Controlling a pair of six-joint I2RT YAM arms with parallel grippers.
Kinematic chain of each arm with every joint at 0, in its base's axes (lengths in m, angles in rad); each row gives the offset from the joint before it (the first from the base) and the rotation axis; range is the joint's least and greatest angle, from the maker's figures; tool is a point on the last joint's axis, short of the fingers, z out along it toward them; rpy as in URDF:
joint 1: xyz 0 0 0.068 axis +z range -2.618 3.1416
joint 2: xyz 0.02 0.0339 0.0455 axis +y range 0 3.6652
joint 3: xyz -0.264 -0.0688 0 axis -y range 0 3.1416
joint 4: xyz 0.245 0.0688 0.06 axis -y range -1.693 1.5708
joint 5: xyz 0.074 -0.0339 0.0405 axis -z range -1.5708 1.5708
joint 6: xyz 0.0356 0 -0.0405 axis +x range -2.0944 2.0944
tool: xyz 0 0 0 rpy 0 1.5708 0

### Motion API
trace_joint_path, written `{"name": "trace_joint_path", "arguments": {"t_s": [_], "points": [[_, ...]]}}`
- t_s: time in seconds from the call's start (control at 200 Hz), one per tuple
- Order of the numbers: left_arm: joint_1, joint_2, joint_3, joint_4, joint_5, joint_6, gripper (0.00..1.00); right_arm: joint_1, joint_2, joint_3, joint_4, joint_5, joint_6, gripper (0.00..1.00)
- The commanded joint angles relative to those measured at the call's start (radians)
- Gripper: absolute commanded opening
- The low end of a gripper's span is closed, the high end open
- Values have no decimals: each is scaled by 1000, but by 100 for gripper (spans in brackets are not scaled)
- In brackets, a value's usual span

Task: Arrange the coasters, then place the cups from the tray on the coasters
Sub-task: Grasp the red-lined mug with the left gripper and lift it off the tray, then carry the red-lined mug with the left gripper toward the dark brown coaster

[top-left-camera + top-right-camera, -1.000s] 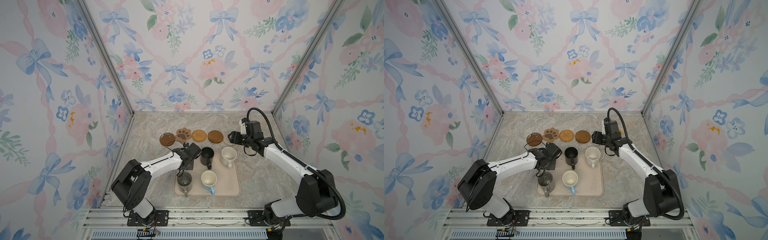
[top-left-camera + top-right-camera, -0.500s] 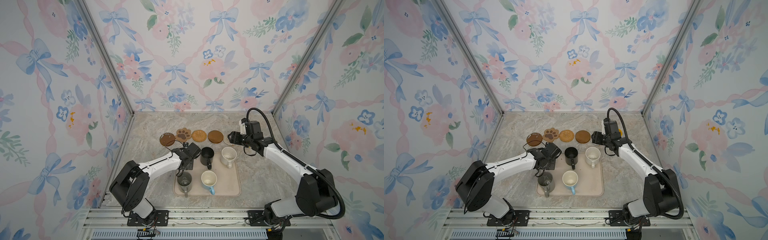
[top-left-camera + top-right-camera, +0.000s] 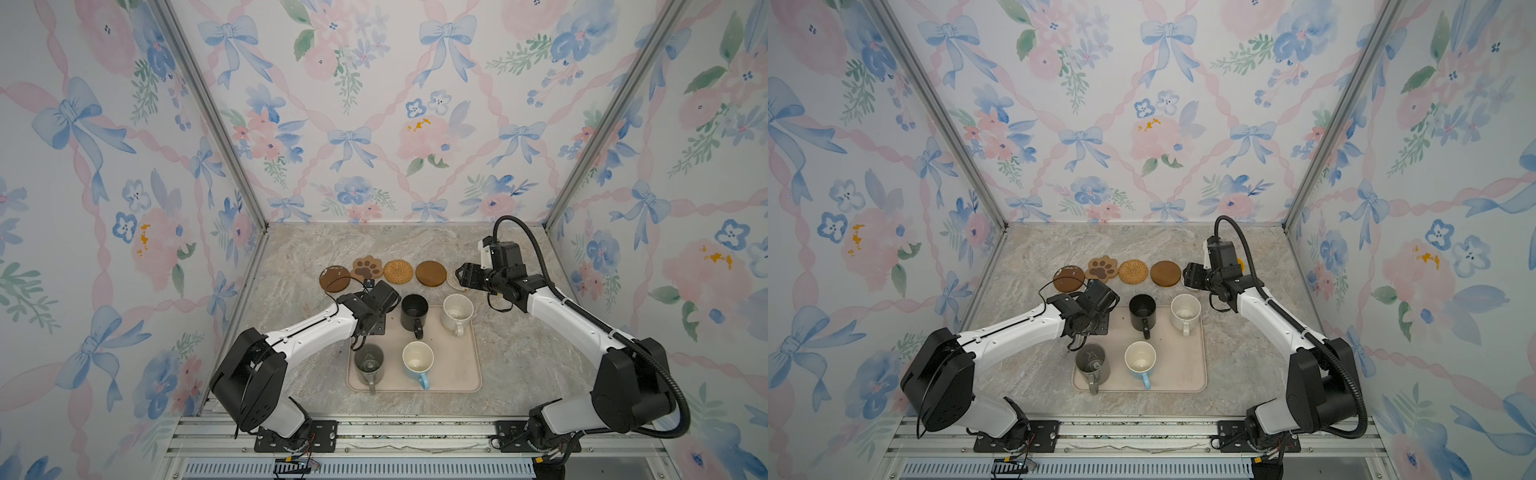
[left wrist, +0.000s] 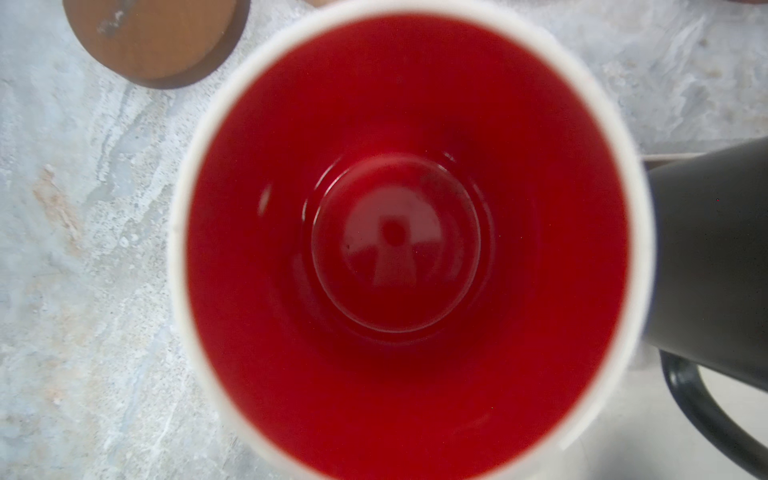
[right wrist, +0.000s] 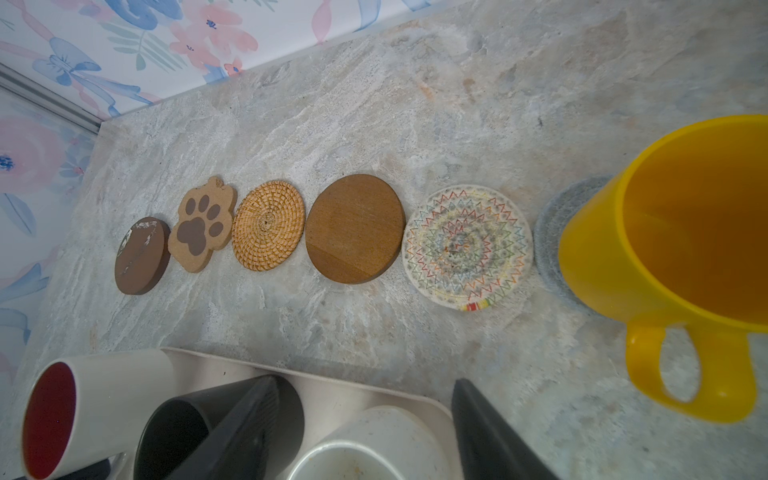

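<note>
**Status.** L end effector (image 3: 374, 320): clenched, over the upper-left corner of the tray (image 3: 457, 374) in both top views. Its wrist cam looks straight down into the white mug (image 4: 399, 241), red inside, which fills mid-frame. Fingers and handle are hidden there, so what the clench bears on cannot be told; est. the handle. Mug lifted or seated: cannot tell. R end effector (image 3: 462, 276): released, nothing between its fingers, centre-right of frame, above the cream mug (image 3: 457, 309).

**Layout.** Six coasters in one row on the worktop (image 3: 519, 353), above the tray, L to R: dark disc (image 3: 335, 279), paw coaster (image 3: 368, 267), rattan coaster (image 3: 398, 271), second disc (image 3: 431, 273), cream woven coaster (image 5: 467, 247), blue-grey coaster (image 5: 552, 232). The yellow mug (image 5: 673, 224) stands on the blue-grey coaster. On the tray: black mug (image 3: 414, 309) just beside the white mug, cream mug, grey mug (image 3: 368, 363), blue mug (image 3: 417, 361).

**Handling (est.).** White mug looks like glazed ceramic: rigid, fairly heavy for a pinch, slick, chips on impact. Grip at the handle or across the rim wall. A handle grip lets the body swing, so keep it upright and clear the tray rim and the black mug before traverse. Seat it flat and centred on a free coaster; the dark disc at upper left is nearest. Woven and rattan coasters look light and may slide if nudged.
</note>
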Motion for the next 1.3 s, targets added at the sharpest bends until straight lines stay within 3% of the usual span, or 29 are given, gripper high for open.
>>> {"name": "trace_joint_path", "arguments": {"t_s": [0.0, 0.735, 1.295], "points": [[32, -44, 58, 19, -38, 31, 0, -9, -17, -16, 0, -8, 10, 69], [316, 40, 207, 38, -35, 281, 0, -20, -56, -26, -19, 2, -1, 69], [450, 198, 298, 123, 69, 341, 0, -25, -36, -20, -30, 3, -12, 69]]}}
